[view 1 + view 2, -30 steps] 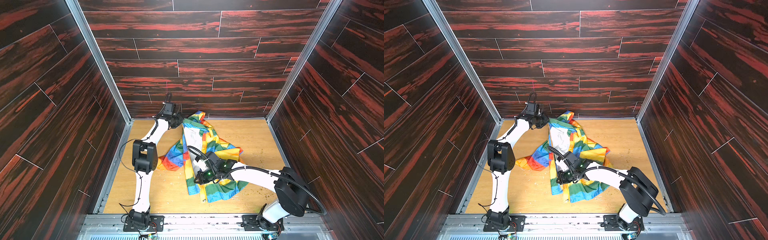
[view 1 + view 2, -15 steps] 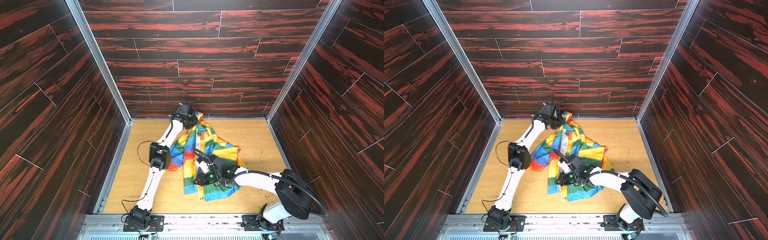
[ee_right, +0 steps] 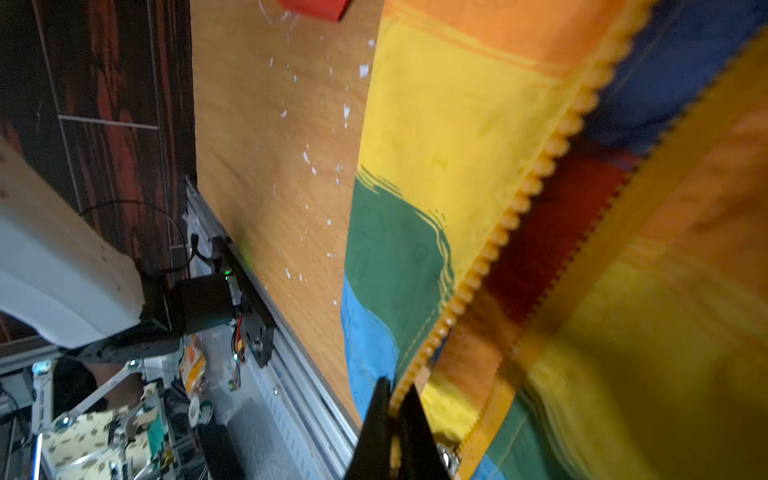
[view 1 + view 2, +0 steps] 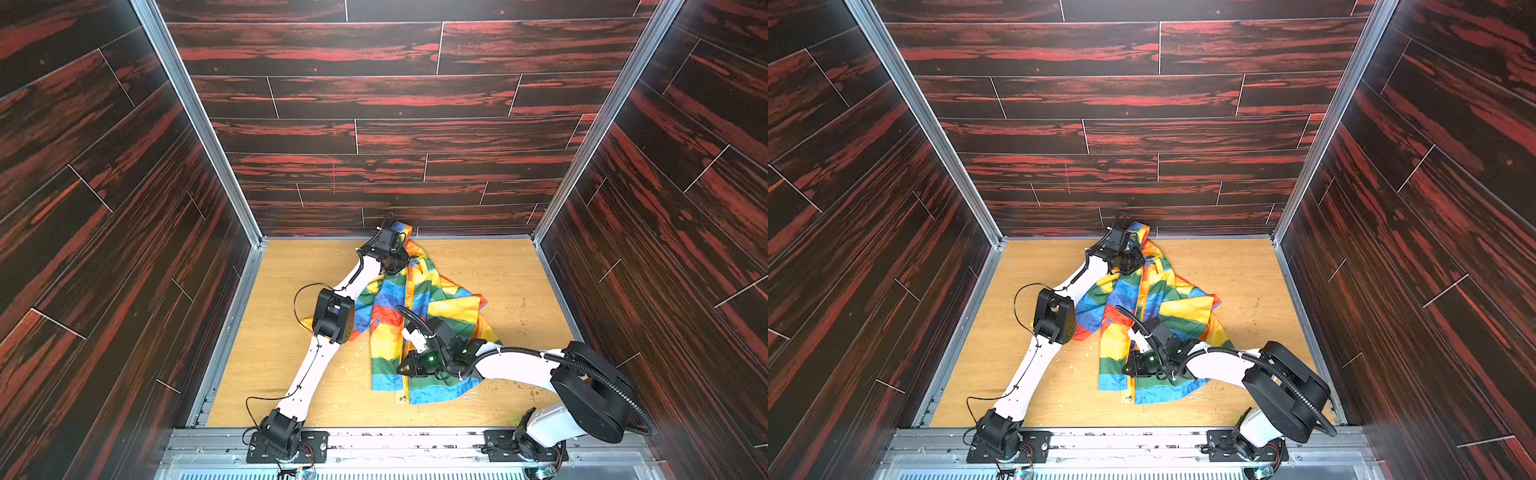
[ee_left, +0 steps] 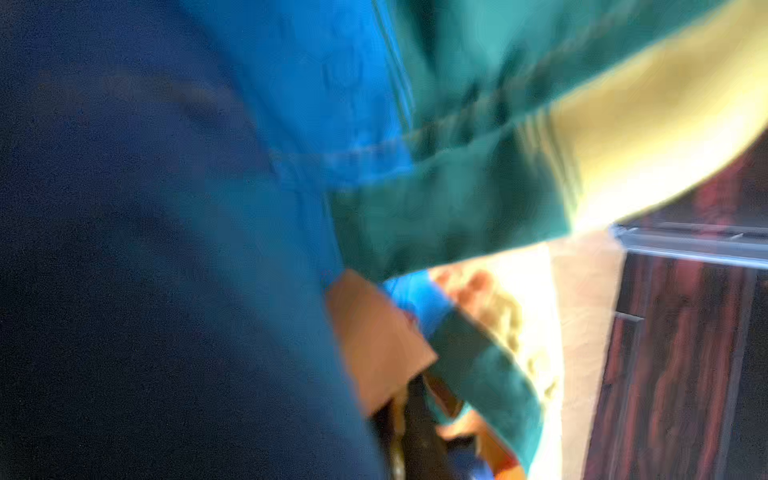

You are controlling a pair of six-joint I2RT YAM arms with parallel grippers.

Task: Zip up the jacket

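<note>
Where the light wooden worktop (image 4: 519, 291) meets the dark red-streaked back wall, a small hooded jacket (image 4: 419, 299) (image 4: 1129, 295) of thin shiny fabric in red, orange, yellow, green and blue stripes lies crumpled. Its hood is at the wall and its hem points toward the arm bases, as both top views show.

The left hand (image 4: 394, 261) (image 4: 1128, 262) sits at the hood end, against the fabric. Its wrist view is a blur of blue, green and yellow cloth (image 5: 374, 124), so I cannot tell how far it is open or whether it holds anything.

The right hand (image 4: 405, 368) (image 4: 1127, 368) is low over the hem end. In its wrist view its black fingers stand close together (image 3: 392, 395), pinching one toothed edge of the yellow zipper (image 3: 536, 183). The other row of teeth lies apart from it.
</note>
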